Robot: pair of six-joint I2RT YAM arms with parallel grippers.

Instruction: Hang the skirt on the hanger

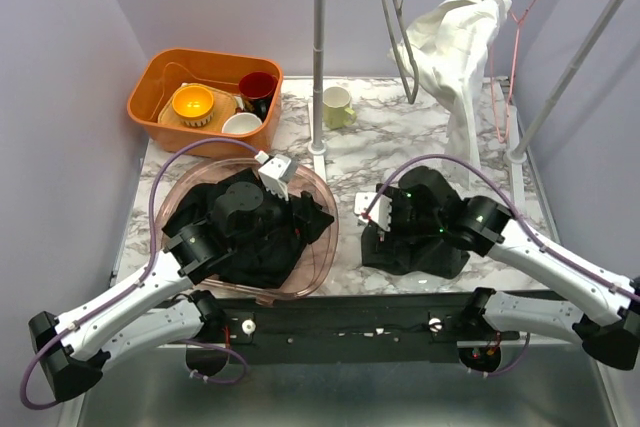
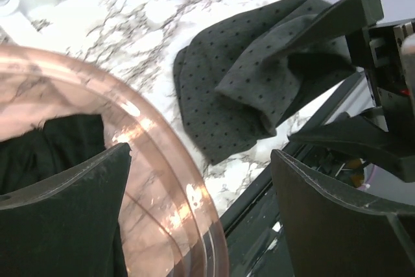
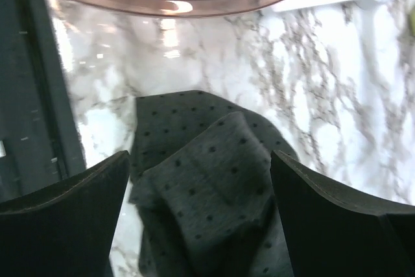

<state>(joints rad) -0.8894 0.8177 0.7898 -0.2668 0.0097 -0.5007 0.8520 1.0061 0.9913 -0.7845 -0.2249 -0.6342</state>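
On the near right of the table (image 1: 420, 137), the dotted grey skirt (image 3: 207, 186) lies crumpled, with the right hand (image 3: 199, 160) hovering just above it, fingers spread wide and gripping nothing. This looks like the pick-up step, with the grasp not yet made. The left hand (image 2: 201, 154) is likewise wide, over the rim of the pink basin (image 1: 325, 237). Next, the right hand should probably drop, pinch a raised fold, then lift toward the empty grey hanger (image 1: 402, 37) on the far rail.

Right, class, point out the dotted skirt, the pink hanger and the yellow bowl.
dotted skirt (image 3: 214, 180): right wrist view, its top fold.
pink hanger (image 1: 516, 17): top external view, its wire shoulder.
yellow bowl (image 1: 193, 103): top external view, its inside.
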